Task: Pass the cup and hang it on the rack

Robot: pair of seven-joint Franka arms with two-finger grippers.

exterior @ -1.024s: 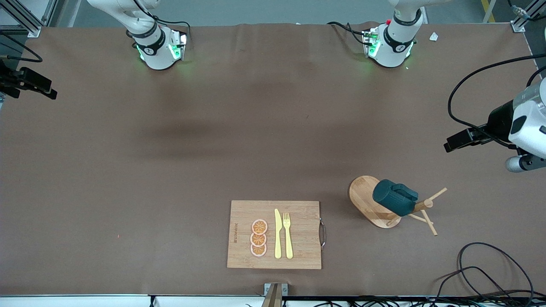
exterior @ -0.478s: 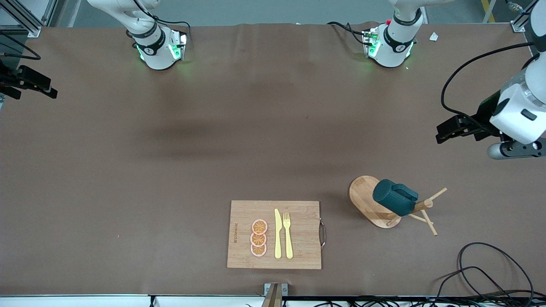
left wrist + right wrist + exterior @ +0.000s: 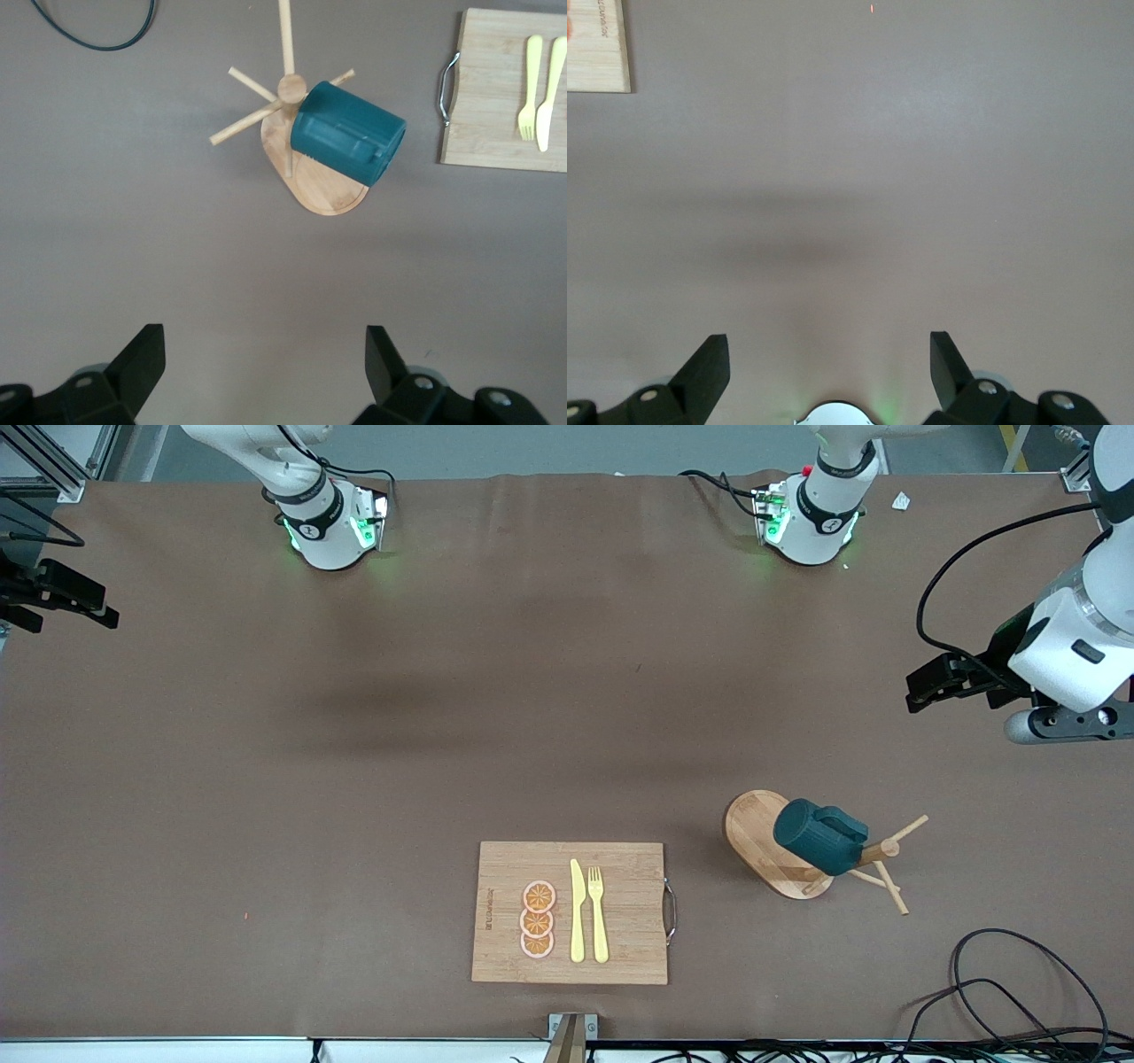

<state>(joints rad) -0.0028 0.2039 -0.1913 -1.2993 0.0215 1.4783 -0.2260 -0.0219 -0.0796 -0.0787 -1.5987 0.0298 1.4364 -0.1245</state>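
Observation:
The dark teal cup (image 3: 819, 836) hangs tilted on a peg of the light wooden rack (image 3: 753, 837), over its oval base. Its inside does not show. In the left wrist view the cup (image 3: 347, 133) and the rack (image 3: 323, 186) lie well clear of my left gripper (image 3: 264, 354), which is open and empty over bare table toward the left arm's end. The left arm's hand (image 3: 1063, 657) shows at the edge of the front view. My right gripper (image 3: 829, 359) is open and empty over bare table near the right arm's base.
A rectangular wooden cutting board (image 3: 620, 912) with a yellow knife (image 3: 577, 912), a yellow fork (image 3: 598, 912) and three orange slices (image 3: 537, 919) lies near the front edge. Black cables (image 3: 1019, 974) coil at the table corner beside the rack.
The left arm has drawn up and away from the rack, toward its own base. The cup stays hung on the rack. The right arm has not moved.

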